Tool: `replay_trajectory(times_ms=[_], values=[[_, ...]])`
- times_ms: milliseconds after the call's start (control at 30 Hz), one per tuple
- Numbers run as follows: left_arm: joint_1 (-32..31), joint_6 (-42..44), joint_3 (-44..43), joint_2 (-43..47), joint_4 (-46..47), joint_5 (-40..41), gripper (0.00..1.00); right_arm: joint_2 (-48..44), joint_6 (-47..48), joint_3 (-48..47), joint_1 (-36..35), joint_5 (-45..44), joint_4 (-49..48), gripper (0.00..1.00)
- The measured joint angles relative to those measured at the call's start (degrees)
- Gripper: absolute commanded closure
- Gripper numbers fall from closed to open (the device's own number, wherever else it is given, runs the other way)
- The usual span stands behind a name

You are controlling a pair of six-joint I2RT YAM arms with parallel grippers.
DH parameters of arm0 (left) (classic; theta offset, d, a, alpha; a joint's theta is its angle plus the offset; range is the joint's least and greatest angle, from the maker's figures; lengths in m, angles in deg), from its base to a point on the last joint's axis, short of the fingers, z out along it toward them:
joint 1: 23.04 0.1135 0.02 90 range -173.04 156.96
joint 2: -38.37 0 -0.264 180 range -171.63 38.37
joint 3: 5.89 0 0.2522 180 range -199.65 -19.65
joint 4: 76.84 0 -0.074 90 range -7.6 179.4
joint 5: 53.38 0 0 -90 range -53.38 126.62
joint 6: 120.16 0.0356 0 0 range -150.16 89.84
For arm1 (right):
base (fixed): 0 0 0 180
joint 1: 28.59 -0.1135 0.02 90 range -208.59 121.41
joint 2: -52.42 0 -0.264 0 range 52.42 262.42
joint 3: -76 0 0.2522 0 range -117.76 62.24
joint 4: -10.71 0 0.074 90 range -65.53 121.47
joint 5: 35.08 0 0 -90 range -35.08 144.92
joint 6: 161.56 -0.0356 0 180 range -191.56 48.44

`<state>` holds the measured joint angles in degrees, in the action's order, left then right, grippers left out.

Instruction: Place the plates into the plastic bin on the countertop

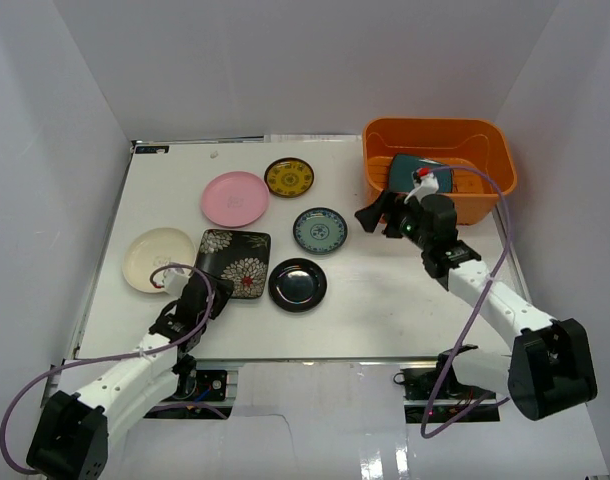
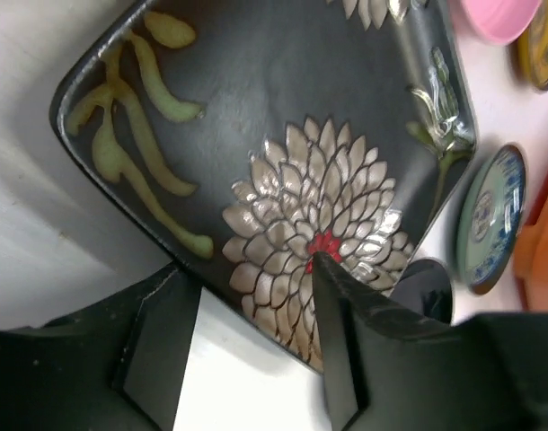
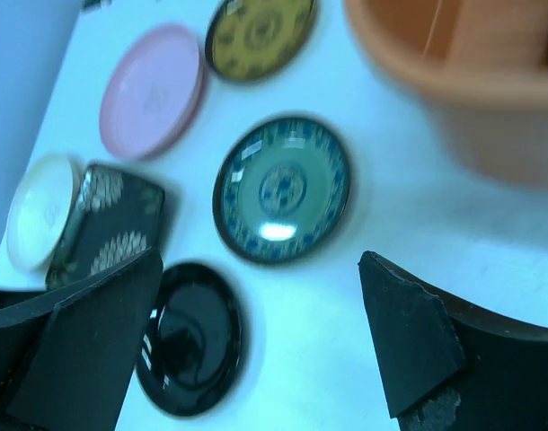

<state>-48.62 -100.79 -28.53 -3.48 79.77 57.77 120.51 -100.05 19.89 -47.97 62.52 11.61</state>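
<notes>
Bin (image 1: 440, 124) holds teal plate (image 1: 403, 171) (right fingers (image 3: 409, 332) spread, left fingers (image 2: 346, 332) parted astride flowered plate (image 2: 283, 135)).

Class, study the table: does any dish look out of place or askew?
The flowered black square plate looks odd: one edge seems to overlap the rim of the cream plate. The left gripper straddles its near edge.

Readable text: none in any view.
Pink plate (image 3: 153, 90), ten o'clock: faint centre mark, possibly a stamp, too blurred to read.
</notes>
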Motion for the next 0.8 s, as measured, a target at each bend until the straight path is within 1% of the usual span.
replay_trajectory(times_ms=[33, 100, 133, 233, 267, 367, 400, 533, 600, 633, 767, 800], values=[[0.0, -0.2, 0.4, -0.7, 1.6, 0.5, 0.45, -0.8, -0.7, 2.5, -1.4, -0.1, -0.2, 0.05], [0.0, -0.3, 1.1, -2.3, 4.2, 1.5, 0.5, -2.0, -2.0, 6.9, -4.8, -0.3, -1.1, 0.06], [0.0, -0.2, 1.4, -3.3, 5.7, 2.1, 0.57, -2.7, -2.6, 8.8, -6.9, -0.4, -1.4, 0.07], [0.0, -0.1, 2.3, -6.2, 9.4, 4.0, 0.7, -4.5, -3.1, 11.6, -13.6, -1.6, -1.5, 0.07], [0.0, -0.3, 2.4, -6.8, 10.5, 4.4, 0.79, -5.0, -3.1, 12.0, -15.3, -2.1, -1.7, 0.07], [0.4, -1.7, 3.1, -7.0, 14.3, 5.7, 0.92, -7.5, -3.6, 13.7, -20.4, -3.0, -2.4, 0.07], [0.4, -1.7, 3.1, -6.3, 15.3, 6.0, 1.0, -8.3, -4.0, 14.4, -21.4, -3.1, -2.4, 0.07], [0.3, -1.1, 4.1, -2.6, 14.6, 6.0, 1.0, -10.3, -4.9, 16.1, -23.0, -4.2, -2.3, 0.07], [0.3, -0.8, 4.6, 0.2, 12.6, 5.6, 1.0, -10.4, -5.4, 16.3, -23.4, -4.5, -2.3, 0.07], [0.3, -0.6, 4.8, 2.2, 10.9, 5.5, 1.0, -10.4, -5.5, 16.3, -23.5, -4.6, -2.3, 0.07], [0.3, 2.2, 4.5, 10.3, 3.3, 4.6, 1.0, -7.9, -4.6, 15.4, -23.9, -3.0, -2.2, 0.01], [0.3, 3.2, 4.2, 12.3, 1.2, 4.4, 1.0, -6.5, -3.9, 14.5, -23.9, -2.1, -2.1, 0.03]])
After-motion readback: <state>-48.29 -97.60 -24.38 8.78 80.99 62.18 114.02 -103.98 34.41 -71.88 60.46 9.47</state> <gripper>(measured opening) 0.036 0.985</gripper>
